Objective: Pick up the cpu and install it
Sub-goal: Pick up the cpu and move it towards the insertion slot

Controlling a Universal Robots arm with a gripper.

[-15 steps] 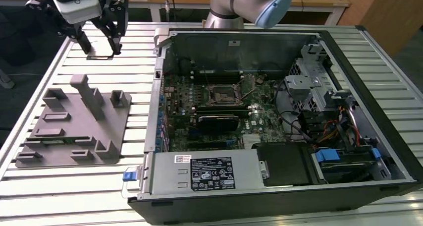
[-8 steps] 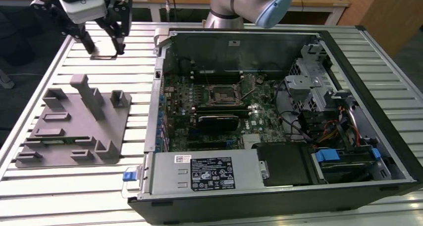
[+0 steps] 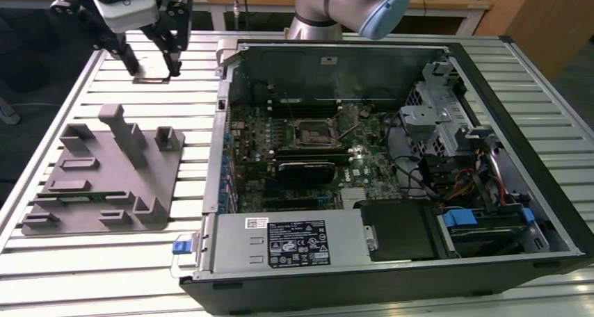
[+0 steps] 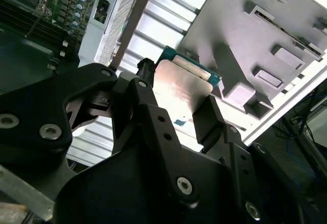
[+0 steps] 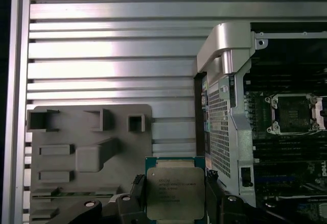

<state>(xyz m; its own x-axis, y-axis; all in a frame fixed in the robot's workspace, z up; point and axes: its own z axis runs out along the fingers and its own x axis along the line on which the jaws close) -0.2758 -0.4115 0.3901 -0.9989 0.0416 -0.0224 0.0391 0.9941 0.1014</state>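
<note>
The cpu [image 5: 175, 193], a flat square chip with a shiny metal top and green rim, sits between my two black fingers [image 5: 137, 183] in both wrist views. My gripper [image 3: 154, 72] is shut on it at the far left of the exterior view, over the table slats just beyond the grey fixture [image 3: 102, 171]. In the second wrist view the cpu [image 4: 179, 89] hangs in front of the fixture's corner. The motherboard socket [image 3: 311, 131] lies open inside the computer case [image 3: 222, 213], well to the exterior view's right of the gripper. The first wrist view also shows the socket [image 5: 292, 113].
The case lies on its side, its raised metal wall [image 5: 225, 106] between the gripper and the motherboard. Inside are a black finned block [image 3: 307, 171], a power supply [image 3: 288, 242], drive bays and cables [image 3: 464, 171]. The robot arm's base [image 3: 320, 7] stands behind the case.
</note>
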